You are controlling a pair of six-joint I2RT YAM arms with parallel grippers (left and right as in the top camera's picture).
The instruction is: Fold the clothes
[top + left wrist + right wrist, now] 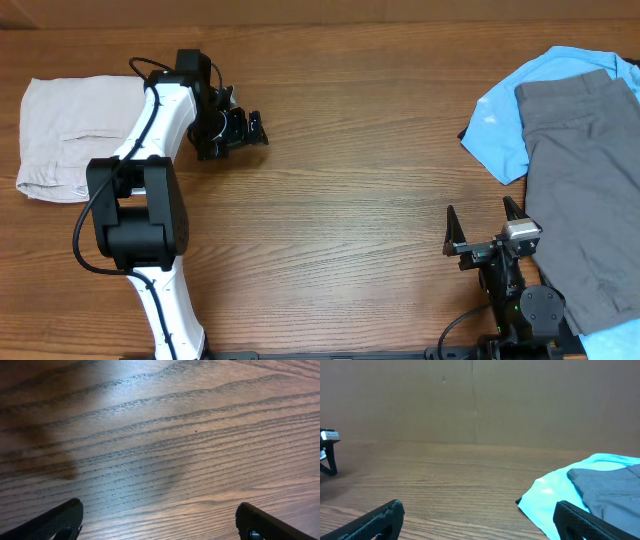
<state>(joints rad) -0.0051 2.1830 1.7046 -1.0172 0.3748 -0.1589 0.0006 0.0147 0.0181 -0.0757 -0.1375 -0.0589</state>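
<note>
Shorts of pale beige cotton (pixel 65 135) lie folded at upper left; left gripper (pixel 238 122) right of them and right gripper (pixel 479 208), lower right, both spread wide, apparently empty.

Our left arm (pixel 150 120) wears glossy white shells between bulky black joint housings, and a thin black cable (pixel 77 235) loops out along its side. Our left tool (pixel 247 113) is black, with matte, tapered fingers (pixel 55 522) of a slightly grainy finish. Our right arm (pixel 540 305) is black with a round joint housing. A small silvery block (pixel 521 230) sits behind the right tool (pixel 481 215) and its thin dark fingers (pixel 592 520).
</note>
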